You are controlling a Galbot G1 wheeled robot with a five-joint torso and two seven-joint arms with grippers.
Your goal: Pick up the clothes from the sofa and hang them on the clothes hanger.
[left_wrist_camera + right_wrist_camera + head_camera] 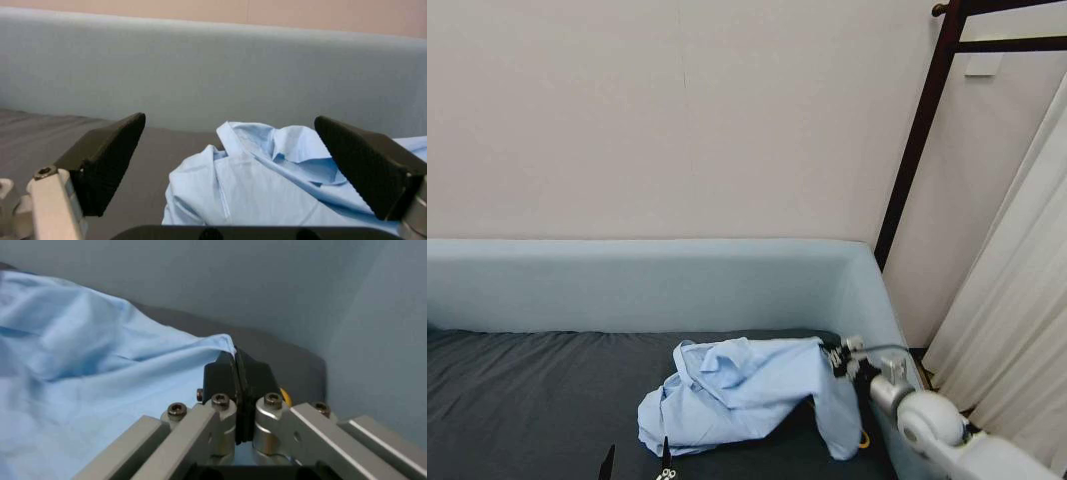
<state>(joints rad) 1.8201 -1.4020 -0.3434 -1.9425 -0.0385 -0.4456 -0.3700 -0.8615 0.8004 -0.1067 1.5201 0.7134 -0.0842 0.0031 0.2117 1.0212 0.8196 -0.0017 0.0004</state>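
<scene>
The light blue shirt (737, 390) lies crumpled on the dark seat of the sofa (627, 285), at the seat's right end, close to the sofa's right armrest. Its long axis runs roughly across the seat, left to right.

The right tool (835, 352) sits at the shirt's upper right edge, with nearly all of the cloth spreading away to its left and toward the robot. In the right wrist view that tool (233, 371) has its fingers pressed together on a fold of the shirt's hem.

The left tool (230, 122) is spread wide and holds nothing. It hovers high at the near edge of the seat, with the shirt's collar end just ahead of it and lying between the lines of its two fingers.

The dark wooden clothes rack (917, 150) rises beyond the right armrest, up and to the right of the pinched edge. The right arm is therefore the nearer one, and carrying the shirt there would likely mean lifting it upward and rightward over the armrest.
</scene>
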